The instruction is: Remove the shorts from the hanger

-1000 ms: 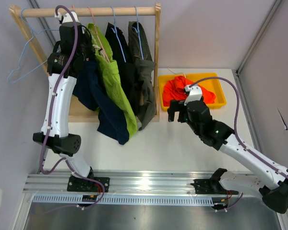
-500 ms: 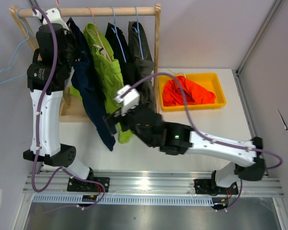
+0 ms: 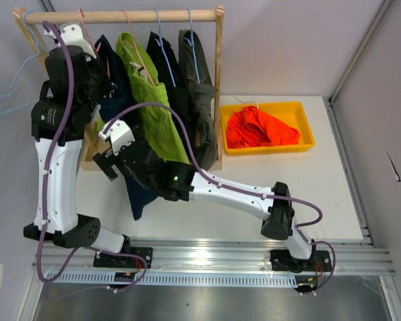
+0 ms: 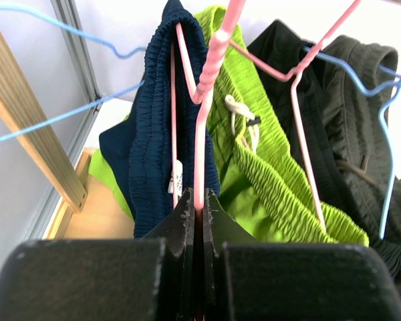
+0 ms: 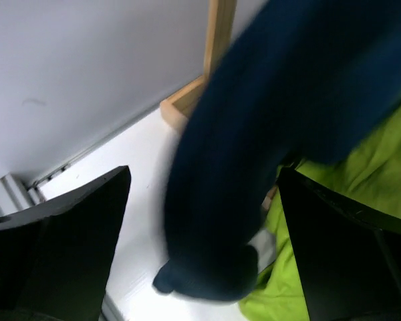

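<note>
My right pincer point(image 5: 204, 174) is spread wide, and the lower leg of the soft navy blue shorts point(image 5: 274, 100) shows between its fingers, not gripped. My left pincer point(image 4: 199, 217) is pressed together on the thin pink wire hanger point(image 4: 210, 60) that carries them. Their waistband is up and their long axis hangs down, legs towards the table. Beyond, lime green shorts point(image 3: 150, 107), black shorts point(image 3: 168, 80) and olive-grey shorts point(image 3: 202, 100) hang from the wooden rail point(image 3: 134, 15). Only the bright orange shorts point(image 3: 260, 127) lie in the yellow plastic tray point(image 3: 267, 151) — one done, I judge, four left.
</note>
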`<action>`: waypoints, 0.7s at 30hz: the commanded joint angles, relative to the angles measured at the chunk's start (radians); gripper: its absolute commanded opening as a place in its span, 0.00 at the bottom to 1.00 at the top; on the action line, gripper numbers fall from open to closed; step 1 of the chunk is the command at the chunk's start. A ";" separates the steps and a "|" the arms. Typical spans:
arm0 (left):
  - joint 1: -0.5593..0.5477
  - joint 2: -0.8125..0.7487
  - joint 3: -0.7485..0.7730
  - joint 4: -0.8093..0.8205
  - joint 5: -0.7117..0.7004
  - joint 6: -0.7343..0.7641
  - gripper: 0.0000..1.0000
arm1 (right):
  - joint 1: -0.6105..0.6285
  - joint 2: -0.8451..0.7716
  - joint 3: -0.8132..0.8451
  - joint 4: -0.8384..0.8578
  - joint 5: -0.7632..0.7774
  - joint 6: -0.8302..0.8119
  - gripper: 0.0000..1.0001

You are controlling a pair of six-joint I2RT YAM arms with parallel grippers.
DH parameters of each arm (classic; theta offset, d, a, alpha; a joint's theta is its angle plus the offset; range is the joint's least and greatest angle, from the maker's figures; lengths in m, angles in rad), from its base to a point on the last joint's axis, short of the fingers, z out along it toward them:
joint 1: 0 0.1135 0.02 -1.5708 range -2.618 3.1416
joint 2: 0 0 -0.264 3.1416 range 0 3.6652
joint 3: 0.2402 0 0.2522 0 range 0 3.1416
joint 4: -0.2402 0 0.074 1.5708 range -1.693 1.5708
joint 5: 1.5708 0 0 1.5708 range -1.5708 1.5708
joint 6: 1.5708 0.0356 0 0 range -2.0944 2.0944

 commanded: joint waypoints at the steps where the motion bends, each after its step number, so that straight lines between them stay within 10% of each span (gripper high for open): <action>1: -0.006 -0.068 -0.009 0.107 0.009 0.007 0.00 | -0.030 0.004 0.060 0.051 -0.012 0.002 0.93; 2: -0.006 -0.071 -0.013 0.105 0.008 0.007 0.00 | -0.036 0.001 0.032 0.063 -0.015 0.005 0.80; 4: -0.006 -0.071 -0.013 0.110 0.003 0.010 0.00 | -0.041 -0.005 0.008 0.065 -0.014 0.011 0.18; 6: -0.004 -0.055 0.003 0.114 -0.006 0.018 0.00 | -0.036 -0.025 -0.037 0.050 0.005 0.048 0.00; 21: 0.037 0.093 0.210 0.137 -0.028 0.042 0.00 | 0.065 -0.255 -0.575 0.106 0.023 0.319 0.00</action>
